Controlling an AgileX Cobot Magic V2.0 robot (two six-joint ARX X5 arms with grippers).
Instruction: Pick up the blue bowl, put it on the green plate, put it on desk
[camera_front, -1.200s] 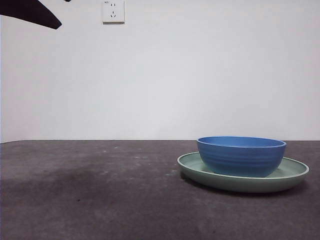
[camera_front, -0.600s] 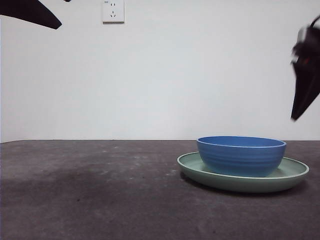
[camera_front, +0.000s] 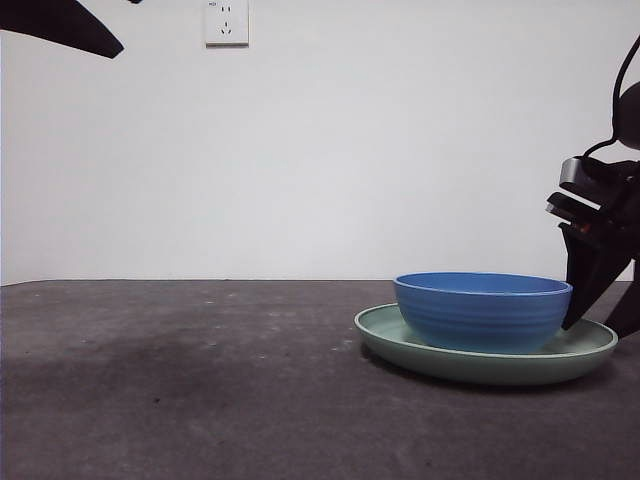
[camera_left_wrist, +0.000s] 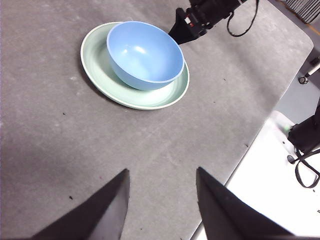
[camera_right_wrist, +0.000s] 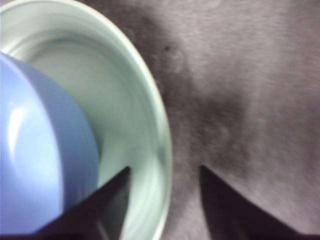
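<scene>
The blue bowl (camera_front: 483, 312) sits in the green plate (camera_front: 485, 366) on the dark desk (camera_front: 200, 380), at the right of the front view. My right gripper (camera_front: 597, 325) is low at the plate's right edge, open and empty. In the right wrist view the right gripper (camera_right_wrist: 165, 168) straddles the rim of the plate (camera_right_wrist: 130, 115), one jaw over the plate, one over the desk, the bowl (camera_right_wrist: 35, 165) close beside. My left gripper (camera_left_wrist: 162, 170) is open and empty, high above the desk, far from the bowl (camera_left_wrist: 145, 54) and plate (camera_left_wrist: 150, 97).
The left arm shows only as a black tip (camera_front: 60, 25) at the top corner of the front view. A wall socket (camera_front: 226, 22) is on the white wall. The desk's edge and the floor (camera_left_wrist: 300, 95) show in the left wrist view.
The right gripper has come in from the right edge and dropped down to the plate's right rim. Bowl, plate and left arm have not moved.
</scene>
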